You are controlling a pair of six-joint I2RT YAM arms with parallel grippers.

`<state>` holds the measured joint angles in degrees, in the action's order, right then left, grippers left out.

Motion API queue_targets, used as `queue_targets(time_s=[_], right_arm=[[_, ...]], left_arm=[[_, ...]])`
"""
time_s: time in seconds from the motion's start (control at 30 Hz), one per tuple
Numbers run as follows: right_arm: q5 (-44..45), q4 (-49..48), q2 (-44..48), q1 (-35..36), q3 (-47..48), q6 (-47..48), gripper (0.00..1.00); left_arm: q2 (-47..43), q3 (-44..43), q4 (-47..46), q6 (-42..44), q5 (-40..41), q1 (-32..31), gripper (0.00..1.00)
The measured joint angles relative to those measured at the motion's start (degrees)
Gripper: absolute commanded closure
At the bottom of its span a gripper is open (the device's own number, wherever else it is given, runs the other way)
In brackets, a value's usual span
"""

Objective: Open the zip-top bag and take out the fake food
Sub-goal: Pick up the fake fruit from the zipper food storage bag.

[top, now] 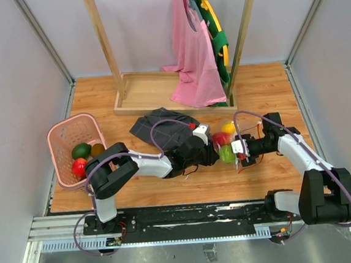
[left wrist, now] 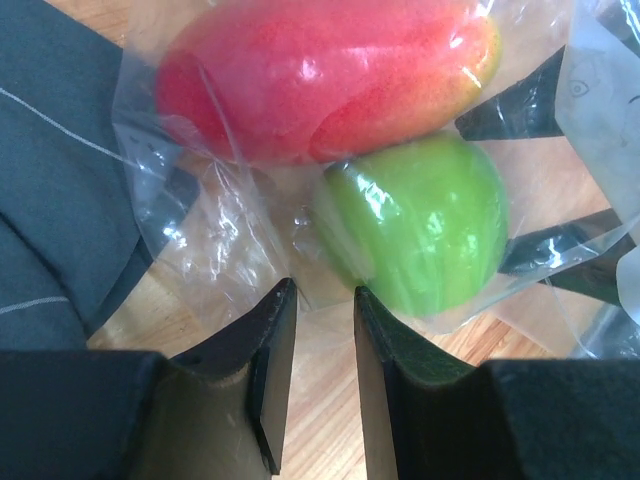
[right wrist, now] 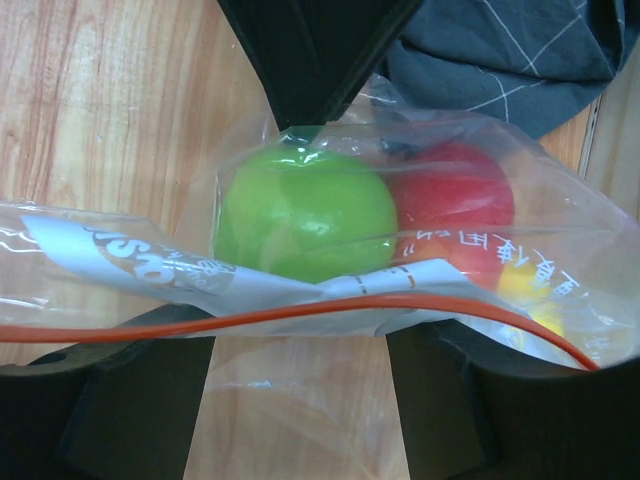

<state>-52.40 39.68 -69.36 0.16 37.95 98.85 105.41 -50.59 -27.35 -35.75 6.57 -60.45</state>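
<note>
Right gripper (right wrist: pixel 300 350) agape astride zip-top bag (right wrist: pixel 250 290) mouth; left gripper (left wrist: pixel 325 290) at base, grip unclear

Your left arm (top: pixel 151 164) and right arm (top: pixel 300 151) pair white link shells with bulky black joint housings, and a thin lilac cable (top: pixel 163 127) runs along each. The left claw (left wrist: pixel 318 300) and right claw (right wrist: pixel 300 350) carry matte black, wedge-shaped fingers (left wrist: pixel 270 370).

Crinkly clear plastic film for zip-top bag (right wrist: pixel 300 290), glossy smooth plastic fake food (right wrist: pixel 305 215), grained wood tabletop (right wrist: pixel 110 110), matt grey checked cloth (right wrist: pixel 520 50), moulded plastic basket (top: pixel 58 145)
</note>
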Motion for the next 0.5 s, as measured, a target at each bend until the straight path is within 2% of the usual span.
queue_targets(time_s=[0.5], right_arm=[[4.33, -4.04, -3.80, 4.35, 0.00, 1.49, 0.16]], left_arm=[[3.32, -2.93, 0.22, 1.40, -1.66, 0.52, 0.67]])
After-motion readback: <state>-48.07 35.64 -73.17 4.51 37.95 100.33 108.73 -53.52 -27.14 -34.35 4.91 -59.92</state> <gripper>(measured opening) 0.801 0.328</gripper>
